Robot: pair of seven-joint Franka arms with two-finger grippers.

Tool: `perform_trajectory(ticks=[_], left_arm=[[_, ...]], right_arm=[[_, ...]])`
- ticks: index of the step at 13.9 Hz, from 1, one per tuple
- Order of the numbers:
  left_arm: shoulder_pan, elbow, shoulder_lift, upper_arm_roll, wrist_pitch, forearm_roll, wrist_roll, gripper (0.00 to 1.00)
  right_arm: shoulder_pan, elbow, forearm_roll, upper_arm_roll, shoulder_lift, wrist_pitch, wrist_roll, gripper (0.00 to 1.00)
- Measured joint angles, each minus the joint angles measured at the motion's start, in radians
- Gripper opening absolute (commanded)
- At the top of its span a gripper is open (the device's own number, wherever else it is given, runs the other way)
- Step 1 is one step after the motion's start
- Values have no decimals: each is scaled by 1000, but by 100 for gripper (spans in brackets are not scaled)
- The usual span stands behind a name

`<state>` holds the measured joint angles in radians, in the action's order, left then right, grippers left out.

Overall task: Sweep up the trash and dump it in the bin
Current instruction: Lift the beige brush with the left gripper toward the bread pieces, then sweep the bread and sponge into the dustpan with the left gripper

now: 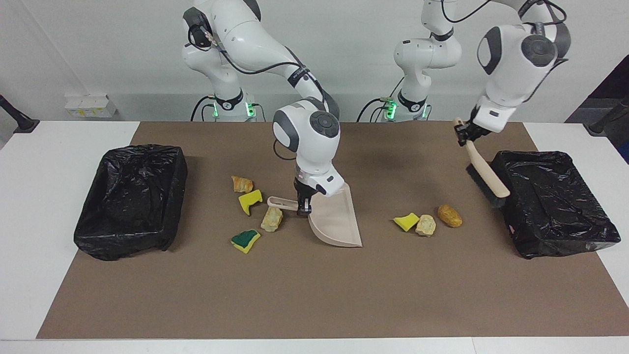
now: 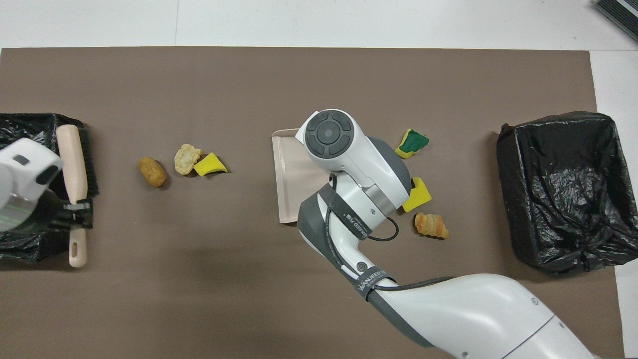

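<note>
Right pincer [image 1: 303,206] amid trash [image 1: 250,202]: yellow-green sponge scraps, tan bread lumps.

Crinkled glossy black plastic lines both bins [image 1: 131,196] [image 1: 555,201]; the mat [image 1: 314,295] looks matt brown paper; the dustpan [image 1: 339,221] is smooth beige plastic; the sponge scraps [image 1: 245,240] look porous, the bread-like lumps [image 1: 449,215] rough and crusty

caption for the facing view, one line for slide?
Right gripper holds dustpan amid trash; left gripper holds brush beside bin.
</note>
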<state>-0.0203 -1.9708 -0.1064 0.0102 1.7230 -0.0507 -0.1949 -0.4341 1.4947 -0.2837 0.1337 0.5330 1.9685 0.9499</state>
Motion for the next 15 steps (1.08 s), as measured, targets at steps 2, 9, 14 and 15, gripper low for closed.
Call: perform_trajectory(ticks=[2, 9, 14, 15], left_arm=[[-58, 121, 128, -1, 0, -46, 60, 0], [-15, 126, 319, 39, 56, -90, 119, 0], [50, -72, 234, 42, 155, -13, 119, 0], [71, -103, 214, 42, 180, 14, 111, 0]], right_arm=[[0, 0, 0, 0, 0, 2, 0, 0], [-1, 1, 2, 0, 2, 19, 0, 0], [-2, 1, 2, 0, 3, 22, 0, 0], [-2, 1, 2, 0, 3, 23, 0, 0]])
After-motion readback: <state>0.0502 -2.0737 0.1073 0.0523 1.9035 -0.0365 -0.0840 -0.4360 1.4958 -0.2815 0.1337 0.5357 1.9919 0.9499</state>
